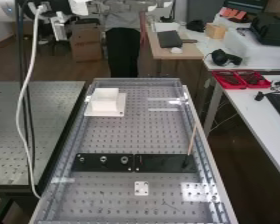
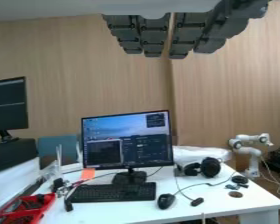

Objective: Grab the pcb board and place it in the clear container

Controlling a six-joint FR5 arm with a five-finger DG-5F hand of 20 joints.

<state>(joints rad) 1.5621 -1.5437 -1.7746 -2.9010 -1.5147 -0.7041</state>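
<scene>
In the wrist view, the hand [image 2: 152, 39] has its fingers nearly straight, well open and gripping nothing, presumably ready for a grasp. In the high view, what may be a metal bracket plate [image 1: 142, 188], though I cannot be sure, lies flat toward six o'clock on the perforated bench [image 1: 104, 200]. It looks small, pale and squarish, with dark holes.

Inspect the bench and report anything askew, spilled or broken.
Nothing is plainly wrong: I see no spill or breakage on the bench. The one thing that might look askew is the thin rod at the black plate's right end in the high view. It appears slanted, though the camera angle may cause that.
</scene>
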